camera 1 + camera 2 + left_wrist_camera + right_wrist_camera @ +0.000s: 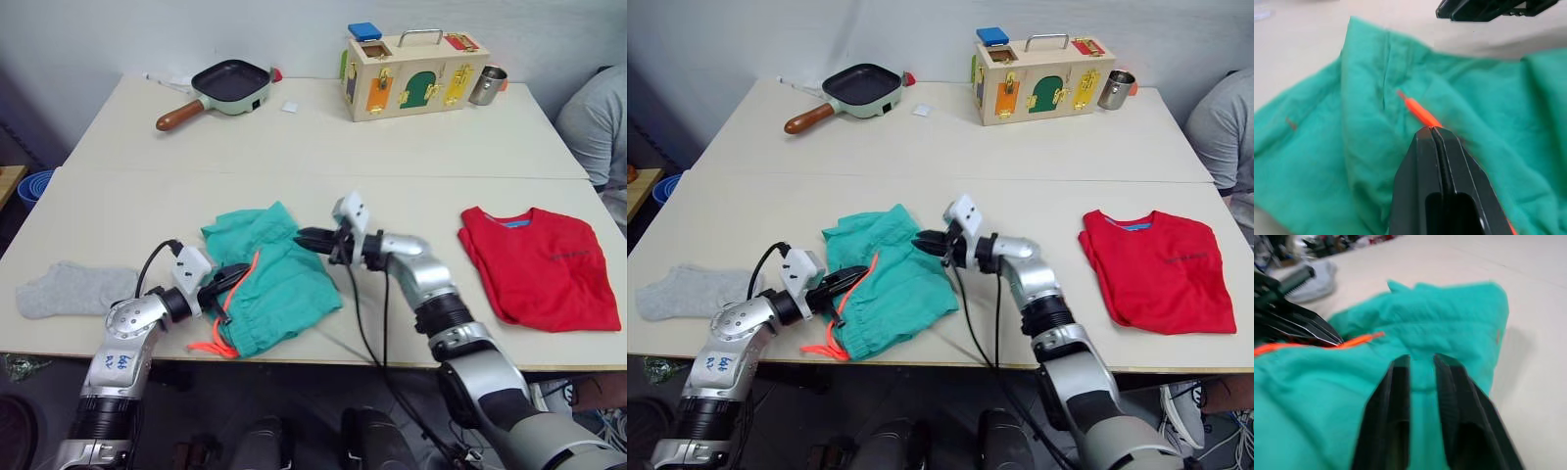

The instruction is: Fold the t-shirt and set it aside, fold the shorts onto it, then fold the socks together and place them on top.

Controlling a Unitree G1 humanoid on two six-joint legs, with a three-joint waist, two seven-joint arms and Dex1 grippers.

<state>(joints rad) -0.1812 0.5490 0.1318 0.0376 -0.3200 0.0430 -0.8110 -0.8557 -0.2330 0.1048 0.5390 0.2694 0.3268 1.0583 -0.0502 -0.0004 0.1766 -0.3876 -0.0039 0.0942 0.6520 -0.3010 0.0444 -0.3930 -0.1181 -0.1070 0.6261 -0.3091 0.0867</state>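
Shorts (pixel 269 274) drawstring (pixel 1418 110) pinched by left hand (pixel 1434 131); no legible writing.

matt teal cloth shorts (pixel 270 274), soft grey knit socks (pixel 71 289), smooth matt table (pixel 294 147).

The scene is lit evenly and brightly from above, and only soft, short shadows are cast on the tabletop (pixel 294 137). A faint sheen is seen on the metal cup (pixel 487 85). The head views are rendered sharp, with slight bending at the edges. In the wrist views the fingers (pixel 1396 421) and nearby shorts (pixel 1449 318) are blurred, possibly from motion.
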